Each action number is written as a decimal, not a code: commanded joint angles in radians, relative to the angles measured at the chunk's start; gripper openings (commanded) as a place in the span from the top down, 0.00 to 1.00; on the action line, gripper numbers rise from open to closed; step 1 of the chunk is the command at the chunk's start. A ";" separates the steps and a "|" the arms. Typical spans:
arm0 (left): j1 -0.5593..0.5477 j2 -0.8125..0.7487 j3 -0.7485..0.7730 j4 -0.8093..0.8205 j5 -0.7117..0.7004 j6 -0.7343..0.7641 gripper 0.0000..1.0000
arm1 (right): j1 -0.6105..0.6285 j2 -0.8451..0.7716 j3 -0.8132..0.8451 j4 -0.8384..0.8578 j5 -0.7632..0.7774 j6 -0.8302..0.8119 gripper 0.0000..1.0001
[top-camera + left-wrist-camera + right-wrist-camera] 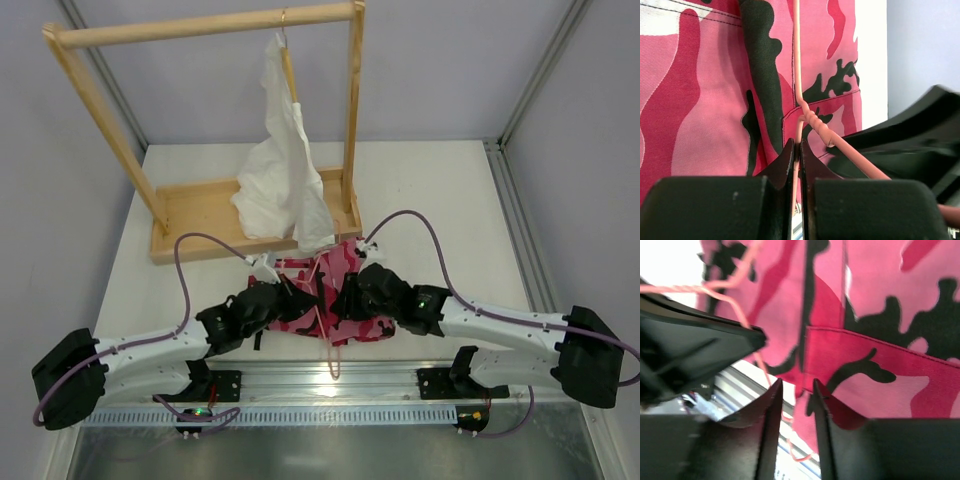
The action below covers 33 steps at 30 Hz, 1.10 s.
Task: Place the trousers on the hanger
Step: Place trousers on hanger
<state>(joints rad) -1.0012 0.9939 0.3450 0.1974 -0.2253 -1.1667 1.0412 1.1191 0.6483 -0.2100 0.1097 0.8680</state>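
The camouflage trousers (300, 298) lie spread beneath my two grippers, on the table's near middle. The pink wire hanger (333, 352) runs through them, and a length of wire reaches past the cloth's near edge. My left gripper (287, 297) is shut on the hanger wire (797, 75) just below its twisted neck (816, 123), with the trousers (715, 100) right behind. My right gripper (347, 296) sits at the trousers' right side. In the right wrist view its jaws (795, 386) stand a narrow gap apart, with an edge of the trousers (880, 330) beside the right finger. The hanger wire (735, 310) passes at left.
A wooden rack (205, 215) stands at the back and carries a white garment (285, 170) on a tan hanger (289, 65). A metal rail (330, 385) runs along the near edge. Metal frame posts (540, 80) stand at the back corners.
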 commanded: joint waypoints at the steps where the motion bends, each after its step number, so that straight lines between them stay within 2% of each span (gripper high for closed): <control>1: -0.002 0.009 0.043 0.000 0.003 -0.005 1.00 | 0.020 0.042 -0.064 0.119 -0.005 0.034 0.70; 3: -0.002 0.014 0.052 0.005 0.001 -0.024 1.00 | 0.040 0.067 -0.101 0.196 0.001 0.063 0.71; 8: -0.002 0.043 0.086 -0.015 0.015 -0.033 1.00 | 0.057 0.097 -0.065 0.166 0.042 0.072 0.70; 18: -0.004 0.083 0.098 -0.016 0.004 -0.100 0.99 | 0.091 0.165 -0.130 0.320 0.111 0.144 0.70; 22: -0.004 0.081 0.127 -0.090 -0.022 -0.117 0.99 | 0.118 0.200 -0.148 0.351 0.159 0.164 0.71; 26: -0.004 0.086 0.130 -0.084 -0.022 -0.129 1.00 | 0.141 0.260 -0.164 0.423 0.165 0.190 0.71; 33: -0.004 0.088 0.141 -0.130 -0.009 -0.180 1.00 | 0.160 0.298 -0.133 0.408 0.182 0.186 0.72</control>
<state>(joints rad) -1.0012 1.0801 0.4442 0.0853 -0.2356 -1.2831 1.1797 1.4094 0.4992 0.1768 0.2653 1.0412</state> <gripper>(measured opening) 0.009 0.281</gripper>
